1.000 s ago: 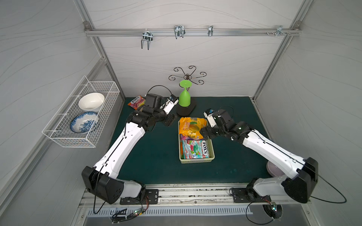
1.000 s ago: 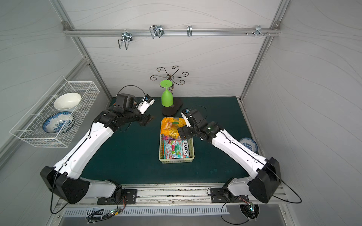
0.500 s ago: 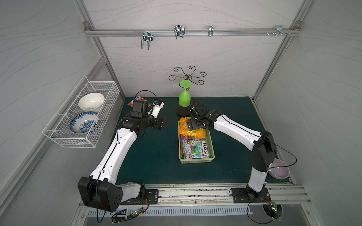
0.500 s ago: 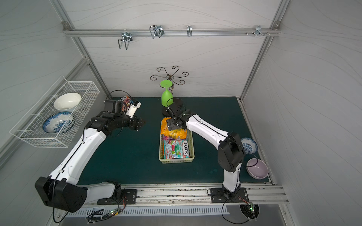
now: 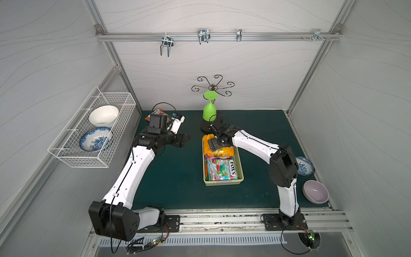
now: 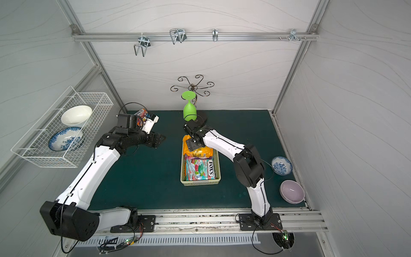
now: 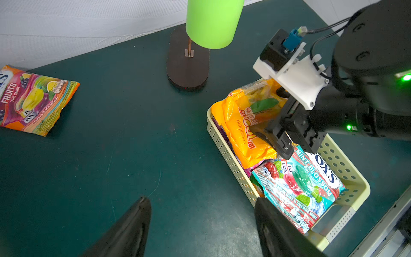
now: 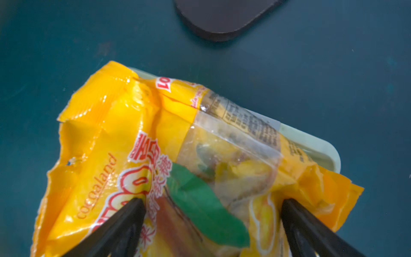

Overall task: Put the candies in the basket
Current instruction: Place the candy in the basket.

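Observation:
The pale yellow-green basket (image 5: 223,183) sits mid-table and holds several candies: an orange bag (image 5: 219,151) at its far end and a teal FOX'S bag (image 5: 222,170) nearer me. My right gripper (image 8: 213,200) hangs open just over the orange bag (image 8: 115,138), a finger on each side of its green leaf print; it also shows in the left wrist view (image 7: 273,138). One more FOX'S fruits bag (image 7: 33,100) lies on the mat in the back left corner (image 5: 156,112). Left of the basket, my left gripper (image 5: 185,140) is open and empty above bare mat (image 7: 201,199).
A green upturned goblet (image 5: 209,111) hangs on a black scroll stand just behind the basket. The white wire rack (image 5: 73,159) on the left wall holds two bowls. At the right edge of the mat sit a blue-patterned bowl (image 5: 304,165) and a lilac bowl (image 5: 315,191).
My right gripper swung in from the basket's right side to above the orange bag and has stayed there. The left arm drew back to the left, its jaws widening slightly.

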You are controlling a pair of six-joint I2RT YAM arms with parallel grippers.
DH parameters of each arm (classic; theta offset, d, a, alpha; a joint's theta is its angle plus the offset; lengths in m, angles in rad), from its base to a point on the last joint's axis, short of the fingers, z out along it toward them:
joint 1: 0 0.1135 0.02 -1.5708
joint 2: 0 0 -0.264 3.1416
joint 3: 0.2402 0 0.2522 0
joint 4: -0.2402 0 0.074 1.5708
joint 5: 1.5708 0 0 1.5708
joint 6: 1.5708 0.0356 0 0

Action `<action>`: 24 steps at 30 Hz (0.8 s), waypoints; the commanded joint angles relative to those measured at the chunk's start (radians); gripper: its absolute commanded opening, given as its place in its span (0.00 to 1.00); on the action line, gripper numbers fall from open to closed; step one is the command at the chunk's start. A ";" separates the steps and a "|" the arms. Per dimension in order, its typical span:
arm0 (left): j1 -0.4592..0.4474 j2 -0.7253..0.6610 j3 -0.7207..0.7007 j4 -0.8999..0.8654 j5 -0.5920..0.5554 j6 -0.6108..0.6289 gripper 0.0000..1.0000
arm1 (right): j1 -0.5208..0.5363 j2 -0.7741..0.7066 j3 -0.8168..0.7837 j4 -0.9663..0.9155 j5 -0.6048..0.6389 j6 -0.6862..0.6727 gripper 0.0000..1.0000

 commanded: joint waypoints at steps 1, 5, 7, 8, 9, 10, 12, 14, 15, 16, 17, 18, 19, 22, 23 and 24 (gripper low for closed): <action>0.006 0.008 0.006 0.034 0.030 -0.013 0.78 | 0.004 0.023 -0.108 -0.049 -0.121 -0.211 0.99; 0.007 0.012 -0.003 0.045 0.033 -0.018 0.78 | -0.035 -0.012 -0.135 -0.034 -0.174 -0.250 0.99; 0.014 0.013 0.004 0.039 0.036 -0.024 0.78 | -0.064 -0.023 -0.122 -0.050 -0.214 -0.221 0.99; 0.017 0.012 0.003 0.042 0.033 -0.031 0.78 | -0.072 -0.028 -0.115 -0.054 -0.227 -0.204 0.99; 0.022 0.013 -0.002 0.052 0.023 -0.042 0.78 | -0.079 -0.032 -0.110 -0.054 -0.233 -0.182 0.99; 0.027 0.016 -0.010 0.065 0.010 -0.055 0.80 | -0.079 -0.034 -0.102 -0.054 -0.234 -0.158 0.99; 0.036 0.026 -0.020 0.081 -0.016 -0.088 0.83 | -0.079 -0.033 -0.074 -0.081 -0.239 -0.116 0.99; 0.048 0.041 -0.014 0.085 -0.033 -0.106 0.83 | -0.078 -0.030 -0.031 -0.122 -0.235 -0.063 0.99; 0.052 0.048 -0.010 0.085 -0.046 -0.113 0.83 | -0.077 -0.031 -0.013 -0.138 -0.226 -0.043 0.99; 0.058 0.057 -0.005 0.085 -0.060 -0.121 0.83 | -0.078 -0.034 0.004 -0.152 -0.219 -0.025 0.99; 0.063 0.068 -0.001 0.085 -0.073 -0.129 0.83 | -0.077 -0.040 0.016 -0.159 -0.213 -0.008 0.99; 0.069 0.079 0.005 0.085 -0.081 -0.138 0.83 | -0.078 -0.048 0.024 -0.167 -0.211 0.005 0.99; 0.072 0.093 0.012 0.081 -0.088 -0.147 0.83 | -0.078 -0.057 0.033 -0.176 -0.212 0.013 0.99; 0.091 0.130 0.043 0.059 -0.109 -0.163 0.83 | -0.079 -0.095 0.065 -0.209 -0.193 0.026 0.99; 0.096 0.137 0.047 0.057 -0.122 -0.165 0.83 | -0.080 -0.109 0.071 -0.215 -0.184 0.028 0.99; 0.098 0.142 0.047 0.061 -0.135 -0.162 0.83 | -0.081 -0.125 0.073 -0.217 -0.181 0.029 0.99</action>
